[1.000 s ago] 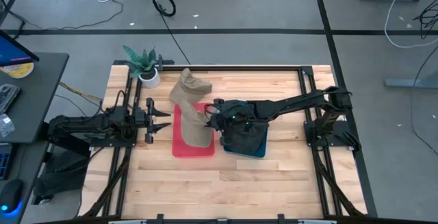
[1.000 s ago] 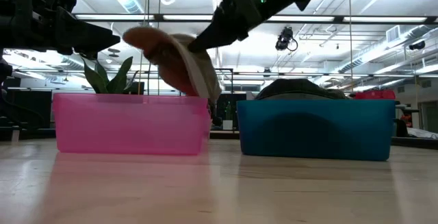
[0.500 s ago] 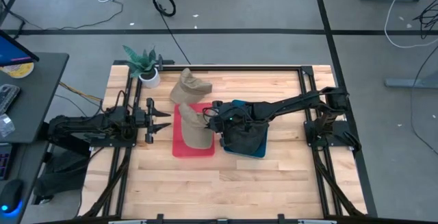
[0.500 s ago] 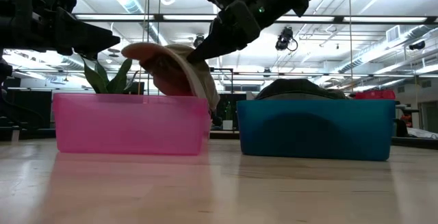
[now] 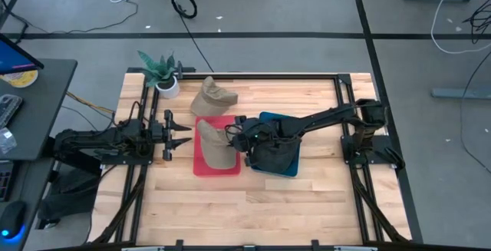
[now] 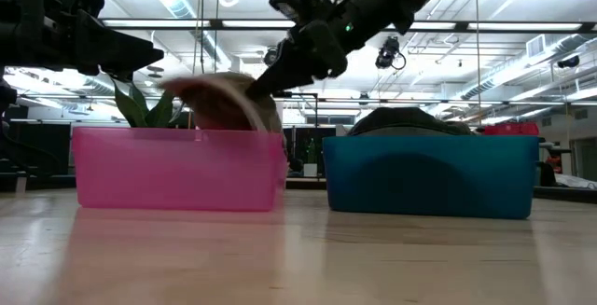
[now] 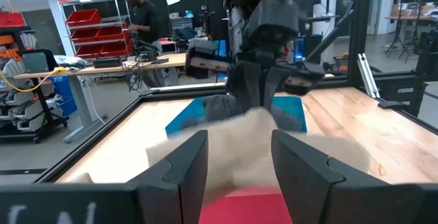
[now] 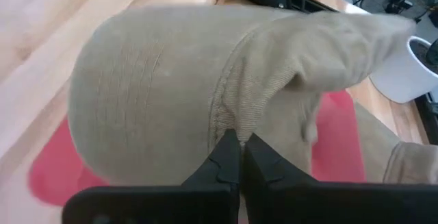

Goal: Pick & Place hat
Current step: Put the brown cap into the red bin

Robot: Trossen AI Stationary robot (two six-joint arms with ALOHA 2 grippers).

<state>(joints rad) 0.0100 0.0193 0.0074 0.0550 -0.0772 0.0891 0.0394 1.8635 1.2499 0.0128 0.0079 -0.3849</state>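
A tan hat [image 5: 217,145] is in the red bin [image 5: 201,166], which shows pink in the low view [image 6: 177,170]; the hat's crown [image 6: 219,100] rises above the bin's rim. My right gripper [image 5: 235,133] reaches over the blue bin [image 5: 285,168] and is shut on this hat. A second tan hat [image 5: 212,97] lies on the table behind the red bin. A dark hat [image 6: 410,120] fills the blue bin. My left gripper [image 5: 181,134] waits open just left of the red bin, its fingers [image 7: 183,170] pointing at the hat [image 7: 253,142]. My right gripper [image 8: 236,157] pinches a raised fold of the tan hat's fabric [image 8: 236,118] on its crown between the two shut fingertips [image 8: 224,157]. It comes slanting down from the table's right. The hat hangs below the fingers, its lower part behind the red bin's wall [image 6: 233,170].
A potted plant [image 5: 161,71] stands at the table's far left corner. The blue bin [image 6: 429,174] sits right beside the red one. Bare wood lies along the near side [image 5: 253,205]. A person stands at benches in the room beyond the table [image 7: 140,11].
My right gripper has moved down and slightly toward the table's left, staying shut on the tan hat. The hat has sunk from well above the red bin's rim down into the bin; only its crown still stands above the rim.
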